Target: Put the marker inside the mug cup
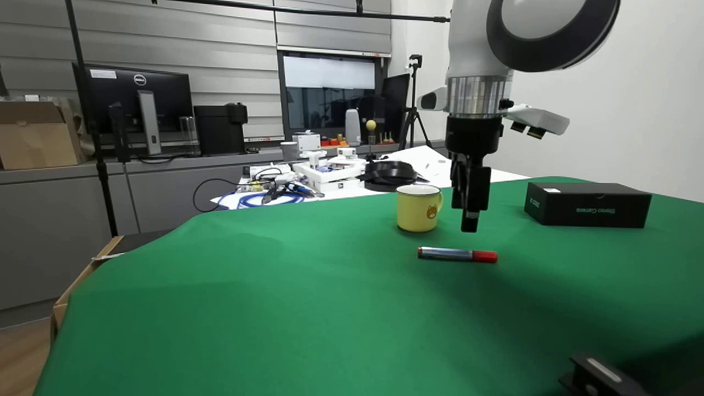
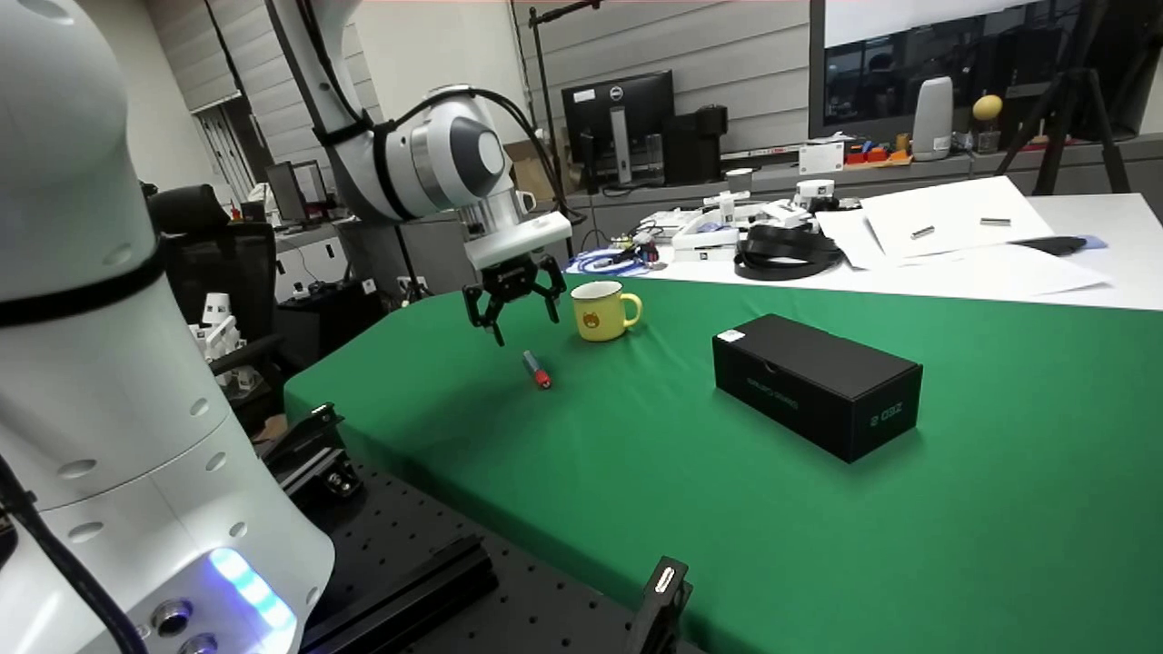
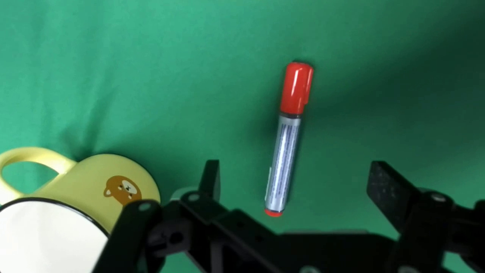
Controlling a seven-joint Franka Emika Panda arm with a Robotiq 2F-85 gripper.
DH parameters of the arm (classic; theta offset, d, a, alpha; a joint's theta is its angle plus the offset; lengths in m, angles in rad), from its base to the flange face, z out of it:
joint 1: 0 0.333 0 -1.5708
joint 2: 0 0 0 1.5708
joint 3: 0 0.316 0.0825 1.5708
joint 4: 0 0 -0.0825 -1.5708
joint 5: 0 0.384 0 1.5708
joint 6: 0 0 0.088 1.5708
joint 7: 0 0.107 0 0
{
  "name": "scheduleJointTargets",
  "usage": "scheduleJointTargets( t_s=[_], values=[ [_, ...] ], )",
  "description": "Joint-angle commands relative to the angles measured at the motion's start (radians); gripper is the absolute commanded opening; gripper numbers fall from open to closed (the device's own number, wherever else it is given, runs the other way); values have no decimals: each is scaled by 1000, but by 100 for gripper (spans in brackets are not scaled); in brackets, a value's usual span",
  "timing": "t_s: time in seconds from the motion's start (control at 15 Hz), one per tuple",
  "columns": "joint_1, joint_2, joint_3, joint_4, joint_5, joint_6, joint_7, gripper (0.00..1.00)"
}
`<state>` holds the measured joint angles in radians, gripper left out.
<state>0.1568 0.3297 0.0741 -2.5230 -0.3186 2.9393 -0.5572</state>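
The marker lies flat on the green cloth, with a silver body and a red cap; it shows in both exterior views (image 1: pixel 454 254) (image 2: pixel 536 369) and in the wrist view (image 3: pixel 284 151). The yellow mug cup stands upright with a bear mark on its side, in both exterior views (image 1: pixel 416 212) (image 2: pixel 595 318) and at the lower left of the wrist view (image 3: pixel 91 178). The inside that shows is white, with nothing visible in it. My gripper (image 1: pixel 465 213) (image 2: pixel 527 329) (image 3: pixel 295 163) is open and empty above the marker. In the wrist view the marker's lower end lies between the two fingers, nearer the left one.
A black box (image 1: pixel 591 206) (image 2: pixel 809 386) stands on the green cloth (image 1: pixel 275 308) (image 2: pixel 690 472). A white table (image 2: pixel 1127 245) behind holds papers, a black strap roll (image 2: pixel 786 252) and cables. Black clamps or brackets (image 2: pixel 661 599) sit at the cloth's edge by the robot base.
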Motion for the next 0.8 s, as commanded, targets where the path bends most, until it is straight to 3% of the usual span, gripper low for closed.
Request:
scheduleJointTargets(
  t_s=[0.0,0.73],
  values=[
    [1,63,-2,52,-43,21,67,100],
    [29,170,-7,122,-74,27,89,100]
  ],
)
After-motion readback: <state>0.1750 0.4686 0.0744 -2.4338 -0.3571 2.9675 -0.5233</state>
